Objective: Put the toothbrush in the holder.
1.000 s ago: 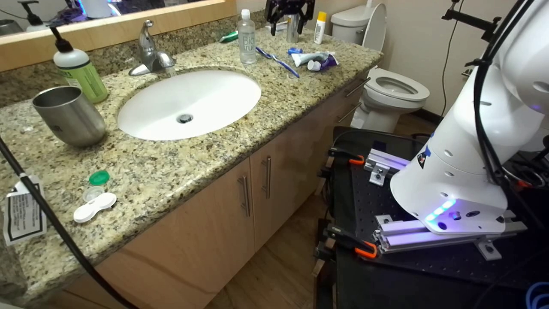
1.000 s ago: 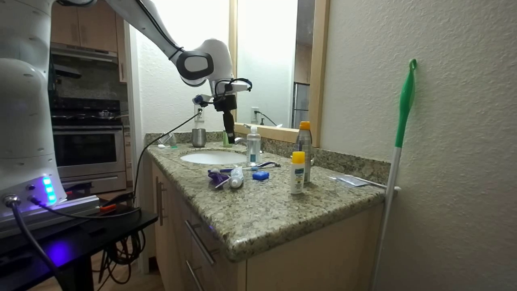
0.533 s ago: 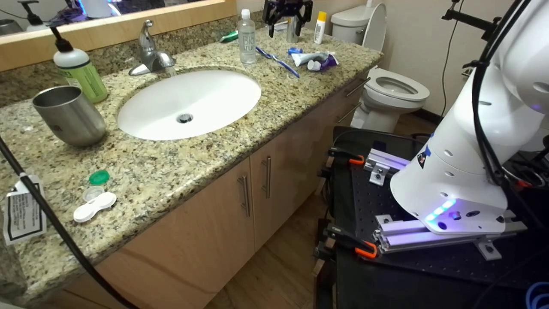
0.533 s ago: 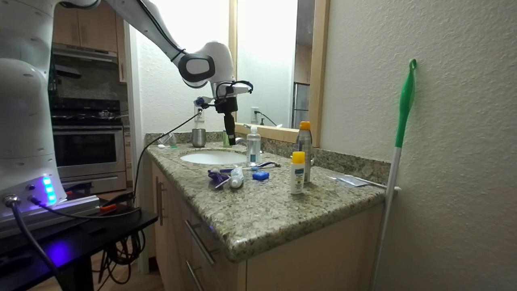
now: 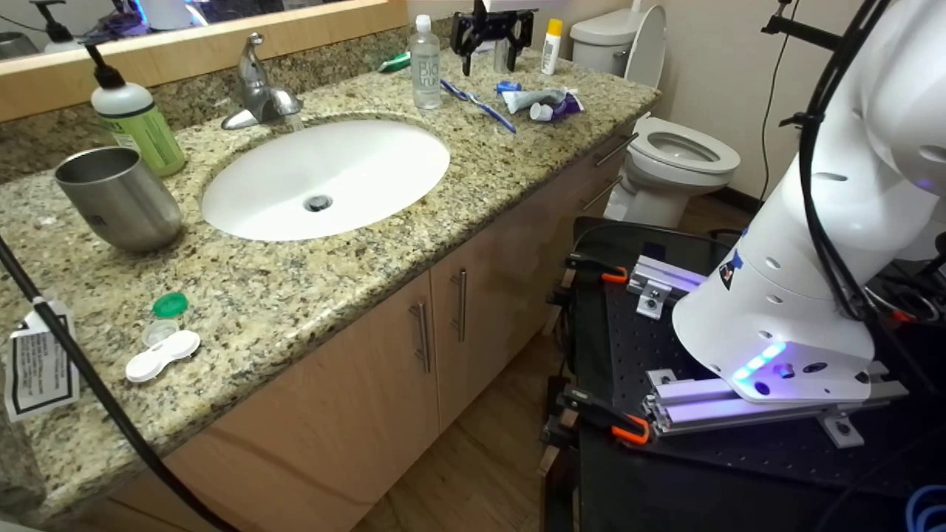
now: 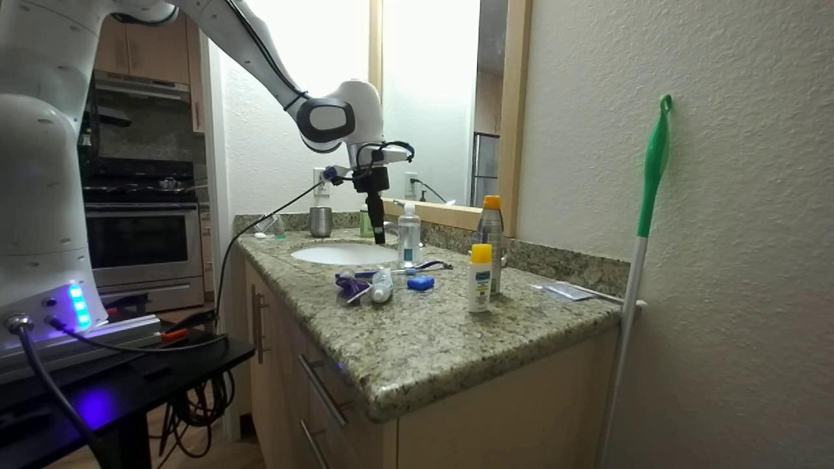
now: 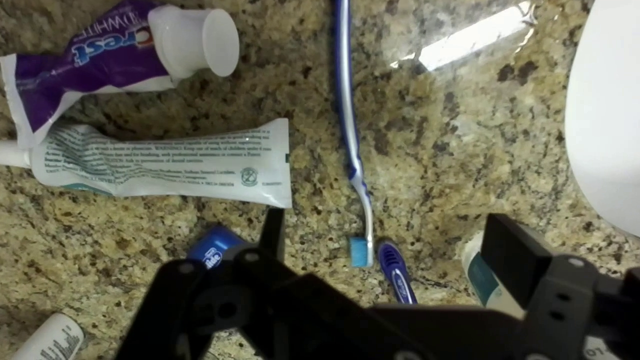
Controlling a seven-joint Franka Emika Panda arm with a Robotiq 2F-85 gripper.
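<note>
A toothbrush [image 7: 348,110] with a blue-and-silver handle and light blue bristles lies on the counter. It also shows in both exterior views [image 5: 491,113] [image 6: 371,274]. A second, purple-blue toothbrush handle [image 7: 395,267] lies by its bristles, partly hidden by the gripper. The holder, a grey metal tumbler [image 5: 122,203], stands upright across the sink; it also shows in an exterior view [image 6: 320,222]. My gripper [image 7: 394,237] is open and empty above the counter, fingers pointing down, with the bristle end showing between its fingers. It also shows in both exterior views [image 5: 489,68] [image 6: 380,240].
A clear bottle [image 5: 426,70] stands close to one finger. Two toothpaste tubes [image 7: 165,167] [image 7: 110,55] and a blue floss box [image 7: 215,245] lie beside the toothbrush. A yellow-capped bottle [image 6: 480,280] and spray can [image 6: 492,228] stand nearby. The sink [image 5: 414,140] and soap bottle [image 5: 148,133] are toward the holder.
My gripper has moved down toward the counter and slightly toward the toothbrushes. It stays open. The objects on the counter have not moved.
</note>
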